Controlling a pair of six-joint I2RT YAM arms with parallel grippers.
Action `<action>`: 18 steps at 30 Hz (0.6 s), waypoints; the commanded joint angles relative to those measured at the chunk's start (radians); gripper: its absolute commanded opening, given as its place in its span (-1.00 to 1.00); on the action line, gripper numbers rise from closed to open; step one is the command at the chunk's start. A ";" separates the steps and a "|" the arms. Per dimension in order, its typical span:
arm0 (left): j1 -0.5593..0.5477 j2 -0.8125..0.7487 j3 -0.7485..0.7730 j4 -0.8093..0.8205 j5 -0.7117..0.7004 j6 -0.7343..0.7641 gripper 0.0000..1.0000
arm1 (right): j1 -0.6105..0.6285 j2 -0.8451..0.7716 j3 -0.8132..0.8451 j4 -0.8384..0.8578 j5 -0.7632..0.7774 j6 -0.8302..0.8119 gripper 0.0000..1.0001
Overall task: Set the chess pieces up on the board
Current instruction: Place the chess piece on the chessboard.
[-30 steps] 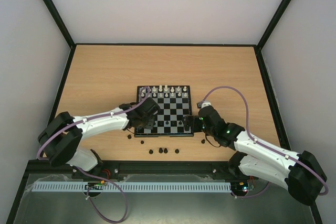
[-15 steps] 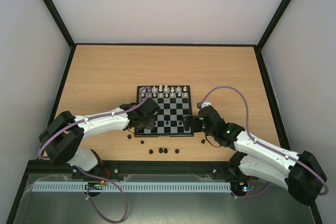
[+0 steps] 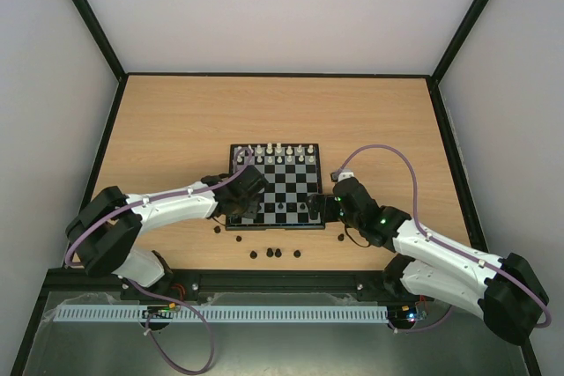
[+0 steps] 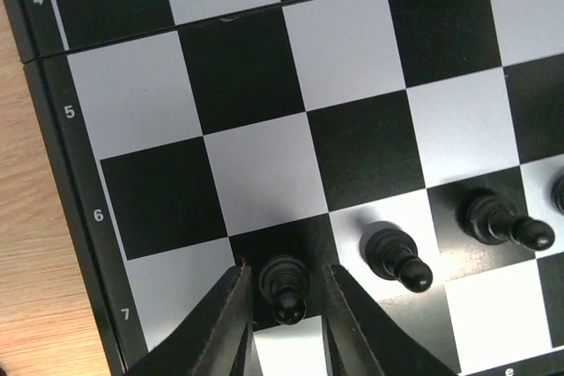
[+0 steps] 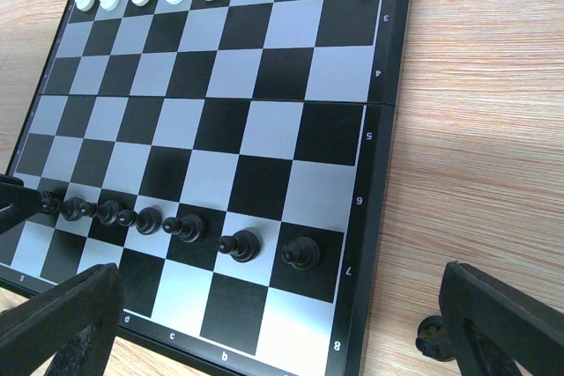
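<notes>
The board [image 3: 291, 184] lies at the table's middle, with white chess pieces [image 3: 275, 154] lined along its far rows. In the right wrist view a row of black pawns [image 5: 176, 226] stands on rank 7 of the board [image 5: 379, 173]. My left gripper [image 4: 286, 323] is down at the board's near left corner. Its jaws stand slightly apart on either side of an upright black pawn [image 4: 286, 290], with a thin gap on each side. Two more pawns [image 4: 397, 257] stand to its right. My right gripper [image 5: 280, 314] hangs wide open over the near right corner, holding nothing.
Several loose black pieces [image 3: 275, 253] lie on the wood in front of the board, one more [image 3: 218, 229] sits at its near left and another [image 3: 342, 237] near the right arm. A black piece [image 5: 432, 338] rests beside my right finger [image 5: 502, 323].
The left jaws have parted a little from the black pawn, which stays standing on its square. Neither arm has visibly shifted.
</notes>
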 commanded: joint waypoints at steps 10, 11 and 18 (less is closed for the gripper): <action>-0.012 -0.119 0.044 -0.074 -0.055 -0.021 0.03 | -0.003 -0.007 -0.012 -0.024 0.005 -0.004 0.97; -0.012 -0.137 0.052 -0.087 -0.068 -0.021 0.12 | -0.002 -0.007 -0.013 -0.023 0.005 -0.004 0.97; 0.001 -0.228 0.063 -0.174 -0.138 -0.043 0.67 | -0.003 -0.003 -0.014 -0.020 0.004 -0.004 0.97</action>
